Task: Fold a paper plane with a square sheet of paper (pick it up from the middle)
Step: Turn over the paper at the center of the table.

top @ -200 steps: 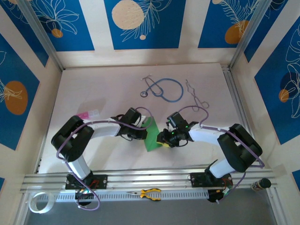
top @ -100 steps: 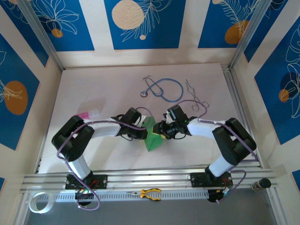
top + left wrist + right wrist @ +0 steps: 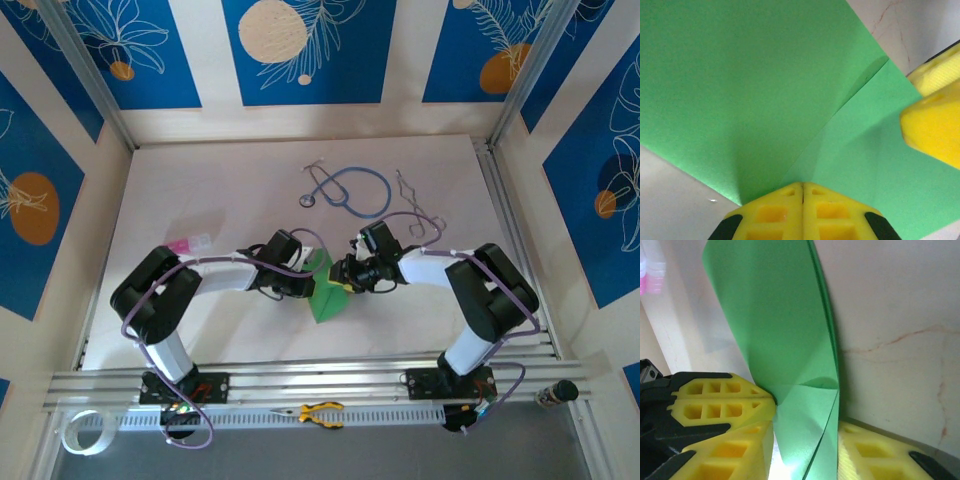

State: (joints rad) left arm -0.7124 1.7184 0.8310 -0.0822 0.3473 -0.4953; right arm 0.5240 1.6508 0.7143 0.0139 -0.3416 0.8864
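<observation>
Square sheet of paper (image 3: 325, 298): bright green, part-folded, tented above the tabletop (image 3: 200, 190) toward the middle of its near edge. Left gripper (image 3: 802, 187): pressed together on one paper edge, likely anchoring the sheet while the fold forms. Right gripper (image 3: 805, 440): jaws apart astride the raised flap, seemingly placed for creasing; firm pinch not discernible.
</observation>
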